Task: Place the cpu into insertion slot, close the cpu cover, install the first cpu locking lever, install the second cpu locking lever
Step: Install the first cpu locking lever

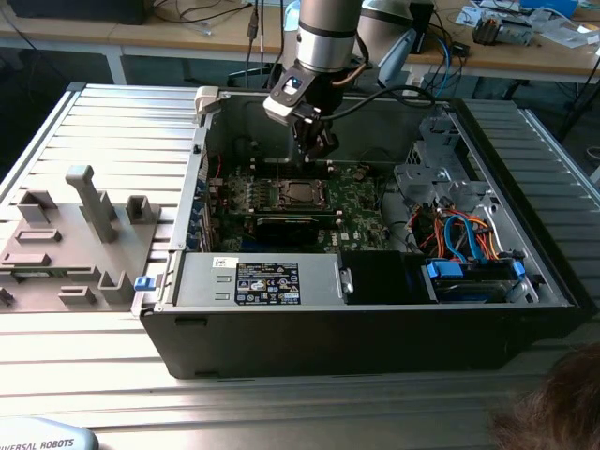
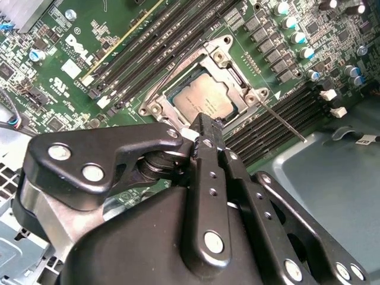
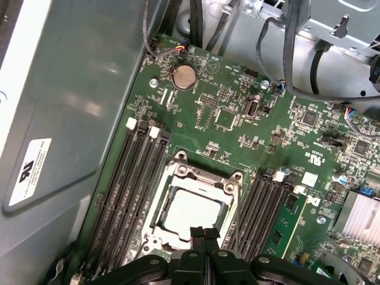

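Observation:
The cpu [image 2: 199, 98] [image 3: 190, 214] [image 1: 300, 194], a silver-grey square, lies flat in the insertion slot on the green motherboard [image 3: 225, 119]. The cpu cover [image 2: 236, 70] [image 3: 205, 176], a silver frame with a square window, lies down around it. A thin lever rod [image 2: 284, 120] juts out from one corner of the socket, away from the frame. My gripper [image 2: 199, 127] [image 3: 205, 233] [image 1: 319, 150] hangs just above the socket's edge, shut, with nothing between its black fingers [image 3: 197, 236]. In both wrist views the fingertips overlap one side of the cpu.
Black memory slots [image 3: 133, 190] [image 2: 178, 35] flank the socket on both sides. A memory module and the power supply [image 1: 258, 281] lie toward the case front. Cables and a drive cage [image 1: 459, 234] fill the exterior view's right. A grey fixture tray [image 1: 66, 244] sits outside the case.

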{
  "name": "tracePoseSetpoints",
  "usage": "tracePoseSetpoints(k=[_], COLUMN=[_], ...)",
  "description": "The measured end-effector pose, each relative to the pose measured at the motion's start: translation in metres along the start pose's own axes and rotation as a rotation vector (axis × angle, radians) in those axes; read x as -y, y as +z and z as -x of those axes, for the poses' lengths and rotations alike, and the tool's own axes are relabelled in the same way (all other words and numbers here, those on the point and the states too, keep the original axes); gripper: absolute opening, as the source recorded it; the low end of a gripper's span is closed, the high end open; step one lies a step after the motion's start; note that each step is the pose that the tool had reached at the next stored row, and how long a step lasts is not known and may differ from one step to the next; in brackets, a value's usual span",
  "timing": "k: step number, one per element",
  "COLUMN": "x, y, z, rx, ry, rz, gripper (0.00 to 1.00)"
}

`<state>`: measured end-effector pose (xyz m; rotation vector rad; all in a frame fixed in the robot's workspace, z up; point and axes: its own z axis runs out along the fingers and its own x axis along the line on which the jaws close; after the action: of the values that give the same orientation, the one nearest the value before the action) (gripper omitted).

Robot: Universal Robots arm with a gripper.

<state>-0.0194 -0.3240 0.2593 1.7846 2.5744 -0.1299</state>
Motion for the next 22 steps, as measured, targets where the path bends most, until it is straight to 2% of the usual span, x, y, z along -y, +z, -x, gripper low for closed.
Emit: tracePoseSetpoints(k=[22], x=[0.0000], y=[0.0000], z=[0.0000], rx=[0.0047], ry=[-0.073], rz=[0.0038], gripper=[0.11])
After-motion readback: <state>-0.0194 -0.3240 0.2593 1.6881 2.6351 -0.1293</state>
